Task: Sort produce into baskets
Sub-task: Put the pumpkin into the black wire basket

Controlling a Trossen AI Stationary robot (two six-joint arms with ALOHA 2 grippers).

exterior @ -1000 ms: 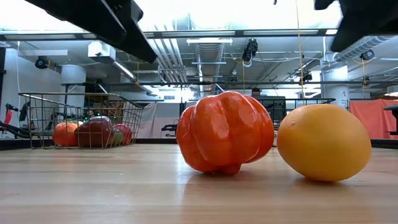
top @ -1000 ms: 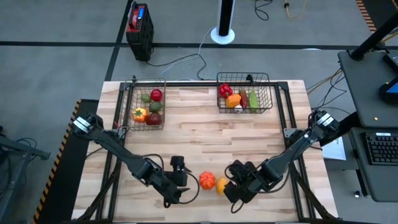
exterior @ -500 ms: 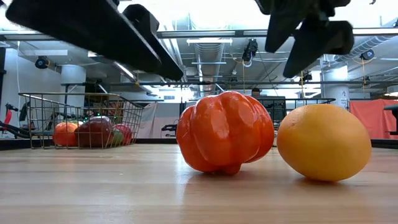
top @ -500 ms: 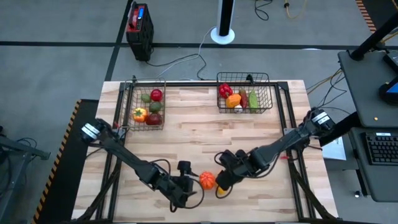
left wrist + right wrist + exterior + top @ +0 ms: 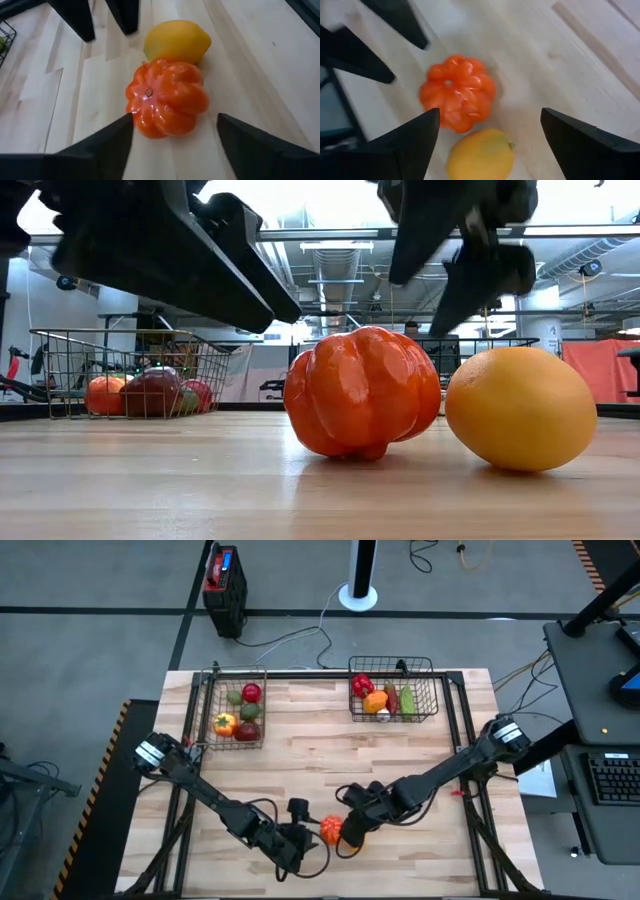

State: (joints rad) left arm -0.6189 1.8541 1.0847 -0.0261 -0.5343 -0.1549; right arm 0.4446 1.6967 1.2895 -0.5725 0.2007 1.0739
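An orange ribbed pumpkin-like piece (image 5: pixel 331 830) and a yellow lemon (image 5: pixel 352 833) lie side by side on the wooden table near its front edge. My left gripper (image 5: pixel 175 117) is open. It hangs just above the pumpkin (image 5: pixel 167 97) on the pumpkin's left, one finger toward each side of it. My right gripper (image 5: pixel 490 112) is open over the lemon (image 5: pixel 480 155), coming in from the right. In the low view both grippers hang above the two pieces (image 5: pixel 362 392). Two black wire baskets (image 5: pixel 214 690) (image 5: pixel 432 668) at the far edge hold other produce.
Bare wood lies between the two front pieces and the baskets. The left basket (image 5: pixel 60 370) shows far off in the low view. A black box with a red top (image 5: pixel 224 585) and a white pole base (image 5: pixel 358 592) stand on the floor beyond the table.
My left gripper has sunk toward the table and closed in on the pumpkin from its left. My right gripper has gone toward the table's left edge and now hangs over the lemon. The pumpkin and lemon have stayed where they were.
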